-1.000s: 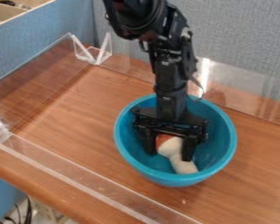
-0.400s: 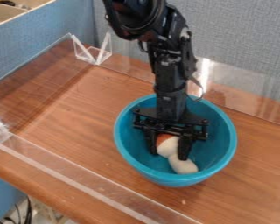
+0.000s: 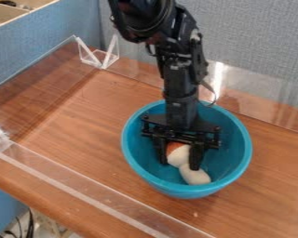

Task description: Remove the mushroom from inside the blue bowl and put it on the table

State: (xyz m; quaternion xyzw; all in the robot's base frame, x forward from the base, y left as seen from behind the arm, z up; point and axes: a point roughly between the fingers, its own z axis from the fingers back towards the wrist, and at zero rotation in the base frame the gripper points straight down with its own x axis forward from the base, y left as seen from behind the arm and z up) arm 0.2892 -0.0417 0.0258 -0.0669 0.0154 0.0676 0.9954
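The arm stands upright, its pincer pointing straight down inside the blue bowl, clamped on the mushroom.

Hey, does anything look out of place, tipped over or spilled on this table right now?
Nothing stands out. The blue bowl sits upright on the table, the mushroom lies inside it, and the gripper is down in the bowl around the mushroom's cap. No spills or damage show.

Single camera, high front-corner (perhaps left), looking down at table.
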